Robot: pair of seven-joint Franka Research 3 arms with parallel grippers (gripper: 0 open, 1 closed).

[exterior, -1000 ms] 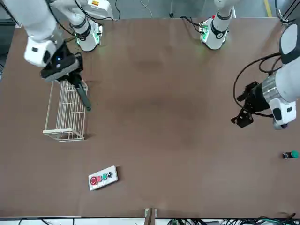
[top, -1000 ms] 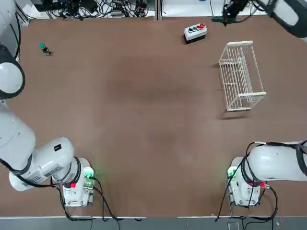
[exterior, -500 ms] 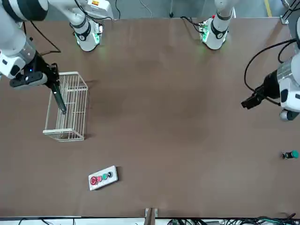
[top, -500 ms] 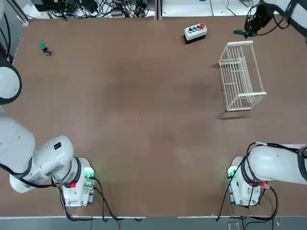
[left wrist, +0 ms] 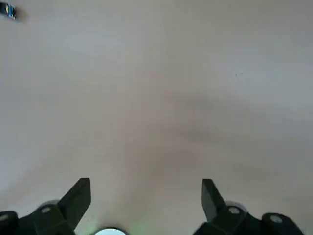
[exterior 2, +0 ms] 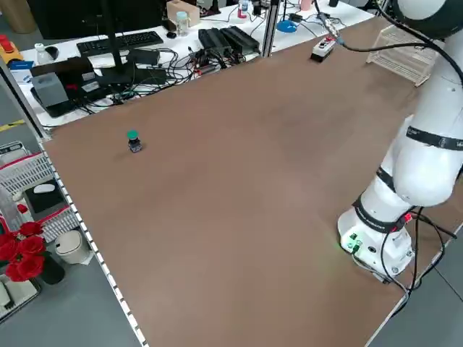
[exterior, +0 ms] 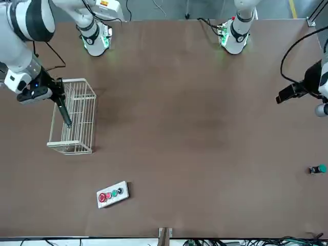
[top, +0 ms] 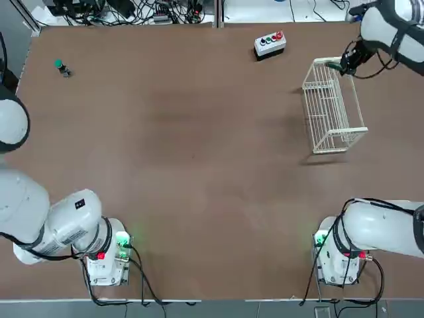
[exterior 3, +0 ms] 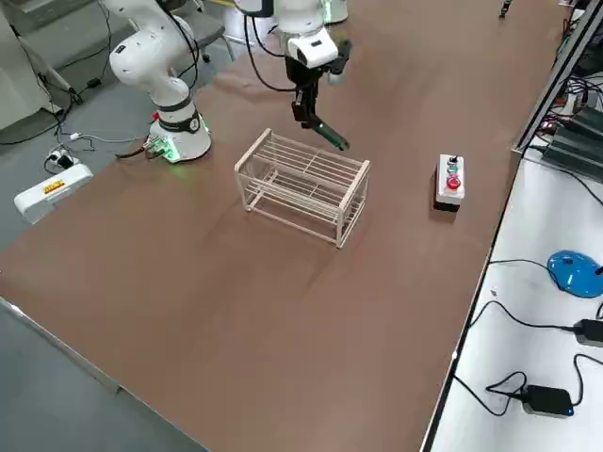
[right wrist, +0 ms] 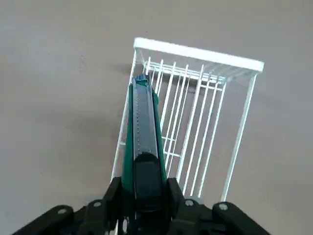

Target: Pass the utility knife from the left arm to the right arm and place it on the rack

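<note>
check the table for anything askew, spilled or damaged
Nothing looks spilled or damaged. The one slightly odd thing is the tiny green-capped item, lying alone near the table's far left corner, away from the rack.

The slim dark-green utility knife [right wrist: 143, 132] hangs tilted above the white wire rack [exterior 3: 303, 185] standing on the brown worktop [top: 192, 165].
</note>
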